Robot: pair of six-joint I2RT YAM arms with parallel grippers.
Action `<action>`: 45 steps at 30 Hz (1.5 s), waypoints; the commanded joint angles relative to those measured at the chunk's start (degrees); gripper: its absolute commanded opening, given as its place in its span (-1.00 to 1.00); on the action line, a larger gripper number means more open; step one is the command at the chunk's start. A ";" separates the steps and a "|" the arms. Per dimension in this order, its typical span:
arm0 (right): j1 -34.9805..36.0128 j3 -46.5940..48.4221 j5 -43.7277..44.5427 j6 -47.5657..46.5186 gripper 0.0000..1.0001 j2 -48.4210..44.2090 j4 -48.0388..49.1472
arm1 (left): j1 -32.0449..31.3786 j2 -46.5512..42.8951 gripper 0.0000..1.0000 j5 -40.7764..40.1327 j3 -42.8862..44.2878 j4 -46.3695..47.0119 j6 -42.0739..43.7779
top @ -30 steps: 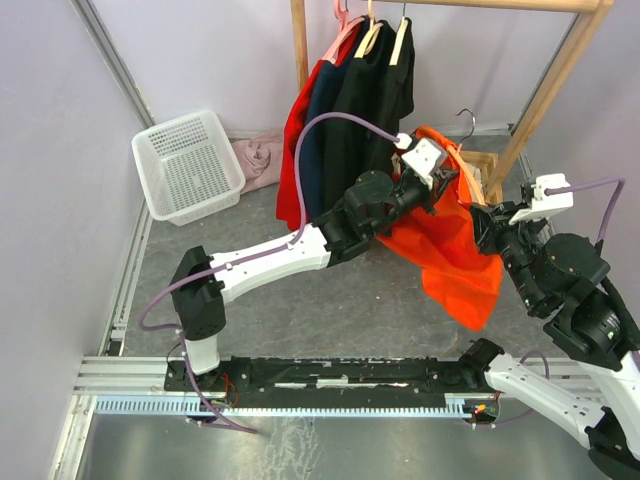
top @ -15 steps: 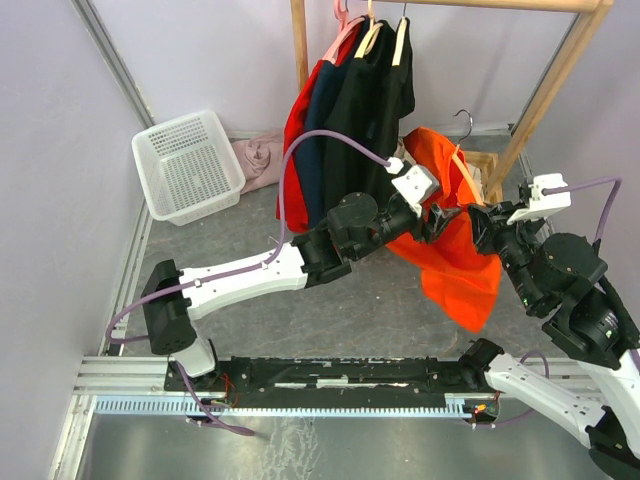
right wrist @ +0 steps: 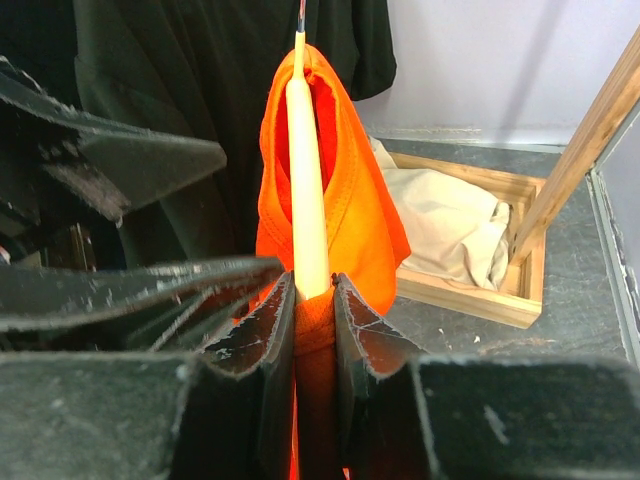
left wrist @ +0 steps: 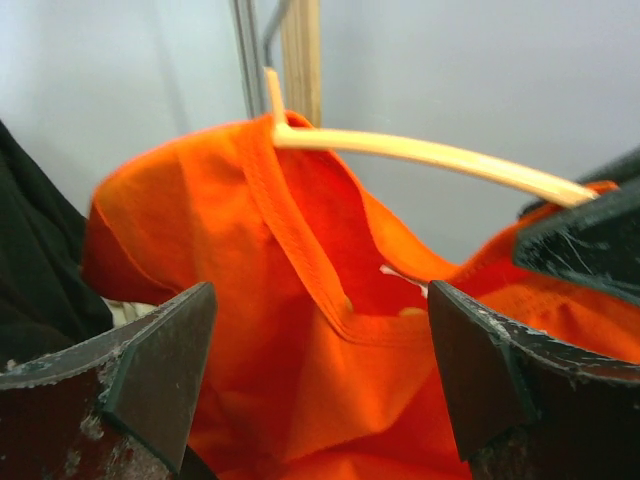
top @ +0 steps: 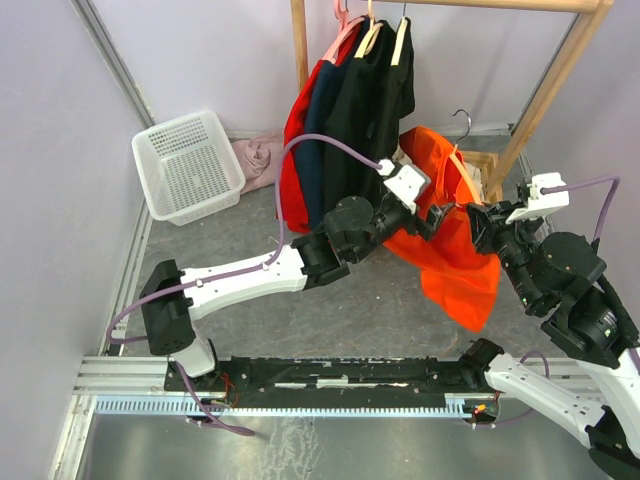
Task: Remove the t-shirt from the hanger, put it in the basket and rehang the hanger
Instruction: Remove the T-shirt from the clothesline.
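**A:** Nearest first: how to do this step well?

**B:** Keep the right gripper (right wrist: 313, 300) pinched on the pale wooden hanger bar (right wrist: 308, 180), with orange cloth caught alongside. Hold level, without twisting. Bring the left gripper (left wrist: 320, 380), jaws spread wide and gripping nothing, forward onto the bright orange jersey t-shirt (left wrist: 300, 330) just beyond its fingers. Bite the ribbed collar (left wrist: 300, 250) near the shoulder, never the wood. Then draw down and outward past the bar's end, sliding the shoulder off rather than stretching the neck.

**A:** And the garment's place?

**B:** Draped on the hanger, held in mid-air between the two arms, in front of the wooden clothes rail frame (top: 545, 95), with the lower hem hanging free. Judged not yet off: one shoulder plainly over the bar in the left wrist view.

**A:** Anything hidden or unclear?

**B:** Cannot tell whether the right fingers (right wrist: 262, 330) press bare wood or wood through cloth; only orange below them. Cannot see the hanger's far shoulder from above, masked by the orange t-shirt. Thin metal hook (top: 466, 120) visible, apparently clear of the rail. Farther back: dark and red hanging garments (top: 360, 100), a shallow wooden tray with cream cloth (right wrist: 470, 250), a white plastic lattice basket (top: 187, 165), and a crumpled pink heap (top: 258, 158) of uncertain kind.
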 commanded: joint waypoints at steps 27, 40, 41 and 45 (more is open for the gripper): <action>0.08 1.00 -2.27 -0.01 -0.98 -0.56 5.16 | 5.06 7.34 0.45 8.03 8.61 10.50 7.46; 0.07 1.17 -3.36 0.31 -0.98 -0.04 5.41 | 5.07 9.60 0.41 7.67 10.76 11.29 5.45; 0.04 1.11 -3.41 0.37 -0.98 -0.03 5.43 | 5.08 10.01 0.38 7.56 11.17 11.28 5.30; 0.03 1.24 -3.68 0.50 -0.98 0.14 5.42 | 5.15 11.23 0.14 6.64 12.45 11.52 4.65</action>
